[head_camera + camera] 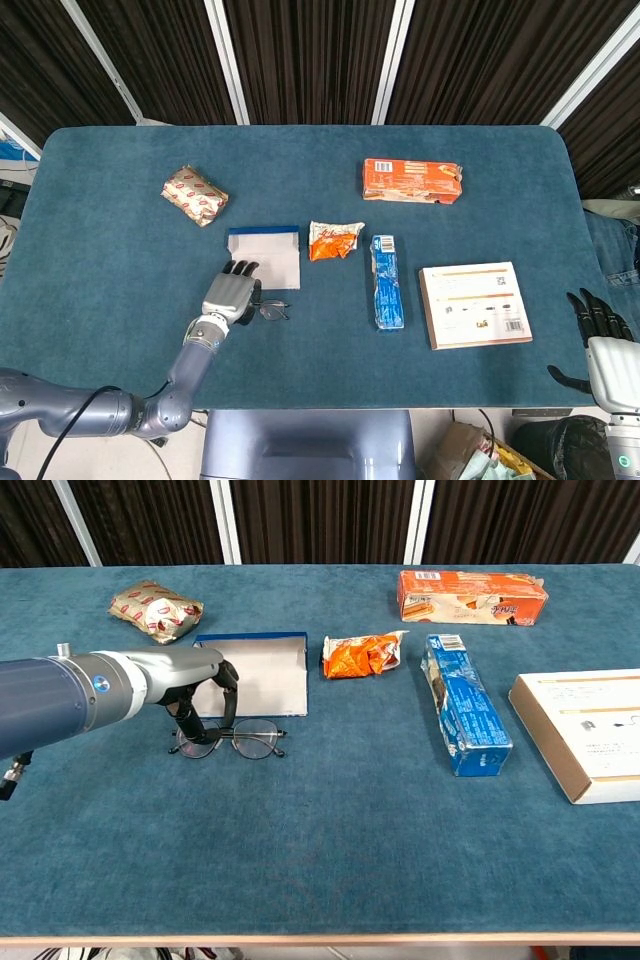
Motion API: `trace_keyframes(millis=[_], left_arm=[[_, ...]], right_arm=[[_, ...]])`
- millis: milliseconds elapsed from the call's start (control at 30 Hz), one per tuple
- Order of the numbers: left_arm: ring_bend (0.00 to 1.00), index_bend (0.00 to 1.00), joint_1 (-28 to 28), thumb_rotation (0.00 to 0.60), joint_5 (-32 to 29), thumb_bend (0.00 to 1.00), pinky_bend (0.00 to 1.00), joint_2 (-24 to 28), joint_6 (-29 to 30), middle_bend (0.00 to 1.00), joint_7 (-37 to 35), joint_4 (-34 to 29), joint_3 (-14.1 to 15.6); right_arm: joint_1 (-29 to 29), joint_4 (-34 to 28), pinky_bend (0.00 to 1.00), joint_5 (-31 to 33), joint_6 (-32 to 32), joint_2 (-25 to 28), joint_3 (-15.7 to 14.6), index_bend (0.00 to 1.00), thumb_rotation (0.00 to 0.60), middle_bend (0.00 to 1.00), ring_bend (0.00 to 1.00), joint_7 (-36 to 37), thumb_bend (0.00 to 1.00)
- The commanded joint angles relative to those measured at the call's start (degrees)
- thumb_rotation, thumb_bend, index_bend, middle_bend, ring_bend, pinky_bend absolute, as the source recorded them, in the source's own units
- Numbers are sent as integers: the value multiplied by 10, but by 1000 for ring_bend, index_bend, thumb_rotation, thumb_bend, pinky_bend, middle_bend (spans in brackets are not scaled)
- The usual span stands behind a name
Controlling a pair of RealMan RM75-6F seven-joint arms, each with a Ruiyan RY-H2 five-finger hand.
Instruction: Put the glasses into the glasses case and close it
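— Glasses (232,739) first: where are they?

— Flat on the blue table (330,830), lenses side by side, just near of the glasses case (250,673). The case is a flat pale rectangle with a dark blue strip along its far edge, and it lies just beyond the frame.

— And the left hand (204,694)?

— Right over the left end of the glasses. In the chest view its dark fingers (187,722) reach down to the left lens and seem to touch the rim. From the head view the left hand (230,293) covers that half of the frame, so only the right lens pokes out. Whether it has actually pinched the frame I cannot tell — the fingers are curved down around it, but the contact is hidden.

— The other one?

— The right hand (603,352) is well off to the right, past the table's edge near the near-right corner. Fingers spread, holding nothing.

— What else is lying about?

— A crumpled orange wrapper (362,653) just right of the case. Right of that a long blue box (463,702), lying lengthwise near to far. An orange box (472,596) at the far side, a shiny brown-and-red packet (155,609) at the far left, and a flat white box (588,732) on the right.
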Motion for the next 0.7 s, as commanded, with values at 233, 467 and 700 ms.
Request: trace_keyframes(millis=[233,467,700], left_arm=[[6,497,-2,600,0,401,29,-14,10,91,7,10,-1],[6,514,-2,600,1,402,29,-22,14,103,11,19,-3],[6,539,-1,600,3,406,29,-27,16,113,14,23,-5]], right_arm=[[1,1,161,0,-1,1,0,0,600,0,81,1,179],[1,0,161,0,-1,1,0,0,600,0,81,0,179],[1,0,161,0,-1,1,-1,0,600,0,81,0,179]])
